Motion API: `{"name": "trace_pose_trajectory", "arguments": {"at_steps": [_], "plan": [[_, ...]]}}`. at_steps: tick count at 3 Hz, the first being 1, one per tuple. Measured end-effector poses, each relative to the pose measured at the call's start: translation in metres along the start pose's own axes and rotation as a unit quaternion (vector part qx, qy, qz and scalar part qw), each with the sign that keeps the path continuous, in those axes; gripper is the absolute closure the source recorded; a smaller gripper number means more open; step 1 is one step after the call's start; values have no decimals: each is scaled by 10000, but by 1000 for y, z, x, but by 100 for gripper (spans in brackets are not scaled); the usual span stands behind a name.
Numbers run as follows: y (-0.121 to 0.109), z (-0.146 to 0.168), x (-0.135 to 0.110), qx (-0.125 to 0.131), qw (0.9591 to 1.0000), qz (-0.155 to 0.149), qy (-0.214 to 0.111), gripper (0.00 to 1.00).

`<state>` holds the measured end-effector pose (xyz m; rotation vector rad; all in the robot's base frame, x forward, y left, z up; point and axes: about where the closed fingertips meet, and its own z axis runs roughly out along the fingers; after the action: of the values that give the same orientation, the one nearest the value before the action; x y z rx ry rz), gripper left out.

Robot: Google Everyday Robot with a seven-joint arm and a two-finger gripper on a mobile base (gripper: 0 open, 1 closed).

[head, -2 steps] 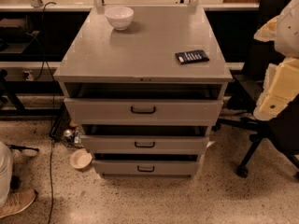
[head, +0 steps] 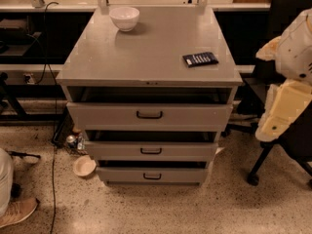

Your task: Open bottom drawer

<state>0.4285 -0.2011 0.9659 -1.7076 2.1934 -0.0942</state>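
Note:
The grey cabinet (head: 146,57) has three drawers. The bottom drawer (head: 122,174) is the lowest, a shallow flat front with a small dark loop handle (head: 152,176) and a dark gap above it. The middle drawer (head: 117,151) and the taller top drawer (head: 107,116) sit above it, each with a dark gap over its front. My gripper (head: 282,112), cream-coloured under a white arm (head: 298,43), hangs in the air to the right of the cabinet. It is higher than the top drawer, well apart from the handle, and touches nothing.
A white bowl (head: 125,17) and a dark flat device (head: 200,58) lie on the cabinet top. A black office chair (head: 273,155) stands right behind my gripper. A small bowl (head: 84,166) and a can (head: 71,140) lie on the floor left. A person's shoe (head: 17,212) is at the bottom left.
My gripper and arm have come down a little at the right of the cabinet. The drawers look unchanged.

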Motion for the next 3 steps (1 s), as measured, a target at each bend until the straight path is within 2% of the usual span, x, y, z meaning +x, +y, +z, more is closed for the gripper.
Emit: {"name": "trace_pose_trajectory", "arguments": {"at_steps": [1,2,3], "plan": [[22,51,2,-385,9987,-1,-323,0],[43,123,1,-760,9932,39,-884,0],[54,198,-3,-1079,9818,120,-1556,0]]}}
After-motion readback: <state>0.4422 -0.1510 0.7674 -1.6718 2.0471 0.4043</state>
